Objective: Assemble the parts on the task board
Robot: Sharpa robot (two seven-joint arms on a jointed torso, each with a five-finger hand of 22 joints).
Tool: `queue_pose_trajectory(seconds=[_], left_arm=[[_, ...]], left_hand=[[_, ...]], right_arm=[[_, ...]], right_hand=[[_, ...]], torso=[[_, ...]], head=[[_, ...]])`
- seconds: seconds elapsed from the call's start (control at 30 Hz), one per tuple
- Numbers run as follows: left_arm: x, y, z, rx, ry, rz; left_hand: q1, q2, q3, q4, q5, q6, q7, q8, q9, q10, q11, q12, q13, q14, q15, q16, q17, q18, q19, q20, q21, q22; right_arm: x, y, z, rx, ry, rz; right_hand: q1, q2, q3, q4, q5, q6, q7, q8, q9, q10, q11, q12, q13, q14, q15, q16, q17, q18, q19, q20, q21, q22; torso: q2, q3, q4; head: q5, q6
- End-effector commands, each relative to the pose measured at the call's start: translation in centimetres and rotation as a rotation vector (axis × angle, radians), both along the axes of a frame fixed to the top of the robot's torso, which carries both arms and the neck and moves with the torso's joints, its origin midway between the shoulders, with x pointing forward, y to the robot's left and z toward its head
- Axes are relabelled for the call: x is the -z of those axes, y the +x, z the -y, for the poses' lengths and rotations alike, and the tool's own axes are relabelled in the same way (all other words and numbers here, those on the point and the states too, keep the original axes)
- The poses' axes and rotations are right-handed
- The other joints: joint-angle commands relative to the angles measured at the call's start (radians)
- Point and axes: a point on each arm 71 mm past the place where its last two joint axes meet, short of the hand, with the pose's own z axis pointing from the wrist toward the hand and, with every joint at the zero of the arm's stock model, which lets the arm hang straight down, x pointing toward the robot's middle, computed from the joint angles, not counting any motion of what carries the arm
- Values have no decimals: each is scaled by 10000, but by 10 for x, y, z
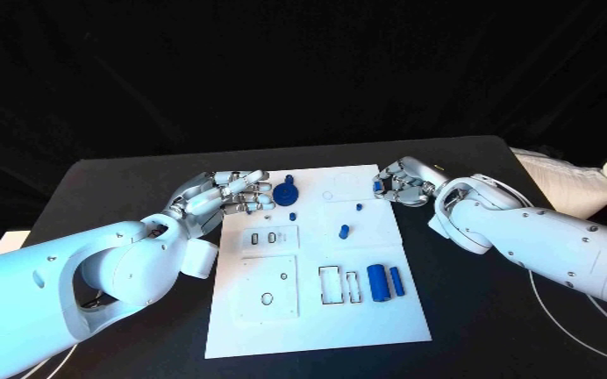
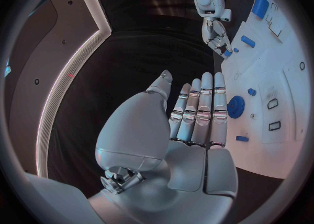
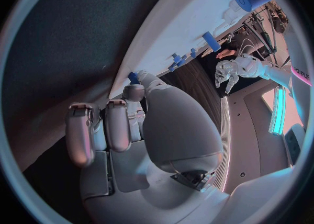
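Note:
The white task board (image 1: 332, 319) lies in the middle of the table. My left hand (image 1: 234, 191) hovers at its far left corner with straight fingers (image 2: 199, 110) and holds nothing. Just beside those fingers a round blue part (image 1: 287, 193) (image 2: 236, 107) sits on the board. My right hand (image 1: 406, 181) is at the board's far right corner with curled fingers (image 3: 104, 130), and it pinches a small blue part (image 1: 380, 188) (image 3: 133, 76) at the board's edge. A blue cylinder (image 1: 377, 278) and a blue bar (image 1: 396, 281) lie side by side near the board's right edge.
Small blue pegs (image 1: 343, 232) (image 1: 358, 207) (image 1: 294, 217) stand along the board's middle and far part. Outlined slots (image 1: 338, 285) and a raised square plate with a hole (image 1: 267, 288) take up the near half. Black tabletop (image 1: 126, 177) surrounds the board.

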Motion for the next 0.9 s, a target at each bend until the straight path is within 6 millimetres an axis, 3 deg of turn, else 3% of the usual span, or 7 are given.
queue_pose_trajectory(seconds=[0.03, 0.47, 0.67, 0.9], left_arm=[[-1, -1, 2, 189, -144, 29], [-1, 0, 3, 224, -143, 1], [-1, 0, 2, 192, -127, 2], [0, 2, 1, 173, -123, 10]], left_hand=[[9, 110, 6, -30, -49, -37, 18, -12, 1, -67, 21, 23, -17, 86, -6, -35, -9, 121, 72, 2, -53, -8], [3, 119, 7, -27, -48, -40, 22, -13, 0, -71, 23, 22, -18, 92, -4, -48, -13, 121, 74, 3, -58, -14], [2, 127, 11, -26, -47, -42, 23, -13, 0, -72, 24, 22, -19, 94, -4, -53, -14, 121, 74, 4, -60, -16], [4, 137, 15, -26, -46, -42, 24, -13, 0, -74, 24, 23, -19, 98, -4, -60, -16, 121, 76, 4, -63, -19]], right_arm=[[3, 0, -1, -29, -208, -221], [3, 0, -4, 8, -184, -167], [0, 0, -4, 222, 58, 162], [-9, -6, -12, 117, 541, 447]], right_hand=[[32, 128, 41, -27, 34, 148, -13, 61, 21, 75, -27, 6, 15, 486, -98, 42, 20, -41, 47, -23, 59, 851], [-13, 278, 148, -96, 8, 672, -160, 304, 88, 149, -138, 88, 96, 506, -183, 89, 110, -55, 89, -91, 88, 920], [-56, 425, 226, -146, -5, 1123, -325, 490, 186, 222, -263, 147, 153, 525, -282, 138, 195, -67, 124, -173, 113, 977], [-87, 460, 235, -142, -21, 1162, -347, 499, 198, 238, -283, 151, 159, 527, -301, 143, 205, -70, 133, -193, 119, 991]], torso=[[1, 4, 14], [-2, 3, 2], [-4, 7, 6], [-20, 1, 29]], head=[[-26, -19], [81, -117], [65, -105], [113, -72]])
